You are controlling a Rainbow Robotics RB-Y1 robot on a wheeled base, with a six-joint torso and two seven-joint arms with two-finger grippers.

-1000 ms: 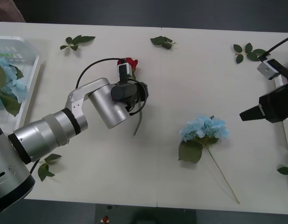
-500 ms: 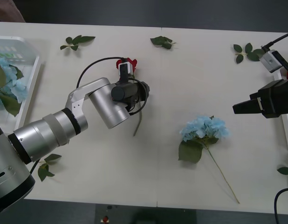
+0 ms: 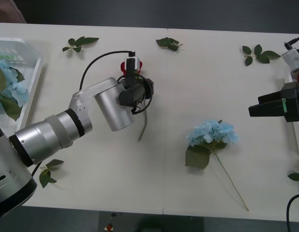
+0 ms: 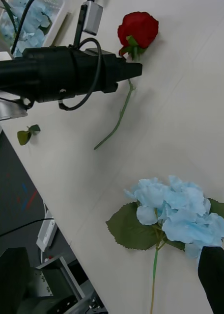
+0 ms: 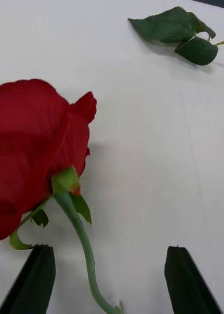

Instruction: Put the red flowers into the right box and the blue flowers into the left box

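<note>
Blue flowers [image 3: 7, 82] already lie in the left box [image 3: 33, 79], upper left. The left hand [image 5: 109, 274], fingers apart, straddles a red rose [image 3: 124, 65] at upper center of the desk [image 3: 188, 87]; one blue flower [image 3: 211, 133] waits lower right. The right hand is open and empty.

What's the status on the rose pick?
Left gripper open, fingers straddling the red rose stem on the table, not closed. Right gripper parked by the table's right edge. Blue hydrangea lies apart, nothing blocking.

A rose [image 3: 124, 65] lies mid-tabletop [image 3: 198, 92] with the left pincer [image 5: 109, 279] straddling its stem. A hydrangea [image 3: 211, 133] lies nearer the front, to its right. The left box [image 3: 32, 84] holds hydrangeas [image 3: 5, 79] at the left edge.
</note>
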